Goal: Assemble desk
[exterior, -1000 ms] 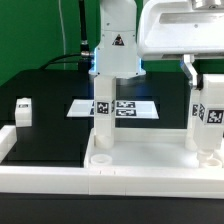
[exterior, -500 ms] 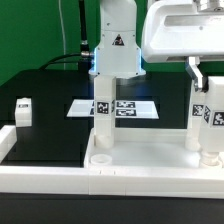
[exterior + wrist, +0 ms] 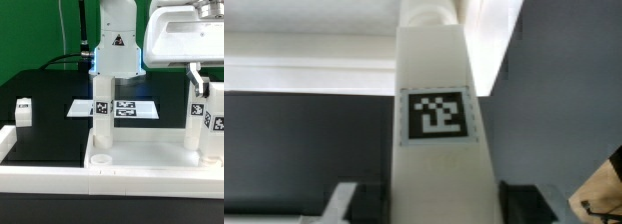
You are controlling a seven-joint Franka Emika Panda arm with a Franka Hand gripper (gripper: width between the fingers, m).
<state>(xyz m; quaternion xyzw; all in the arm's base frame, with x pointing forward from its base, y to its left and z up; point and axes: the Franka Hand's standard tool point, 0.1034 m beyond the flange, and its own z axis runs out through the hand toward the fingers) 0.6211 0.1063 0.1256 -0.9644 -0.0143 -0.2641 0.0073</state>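
Observation:
The white tabletop (image 3: 150, 178) lies at the front with its rims up. One white leg (image 3: 102, 120) stands upright in it at the exterior view's left, and another leg (image 3: 195, 122) stands at the right. My gripper (image 3: 205, 86) is at the far right, shut on a third leg (image 3: 215, 128) that it holds upright just beside the right one. In the wrist view this leg (image 3: 441, 110) fills the gap between my fingers (image 3: 359, 204), with its marker facing the camera. A fourth leg (image 3: 23, 110) lies loose on the black table at the left.
The marker board (image 3: 128, 108) lies flat behind the tabletop, in front of the robot base (image 3: 116, 50). A long white rail (image 3: 40, 172) runs along the front left. Green wall behind.
My gripper has moved a little toward the exterior view's right and slightly down, carrying the held leg with it. The other two standing legs and the tabletop have shifted very slightly left.

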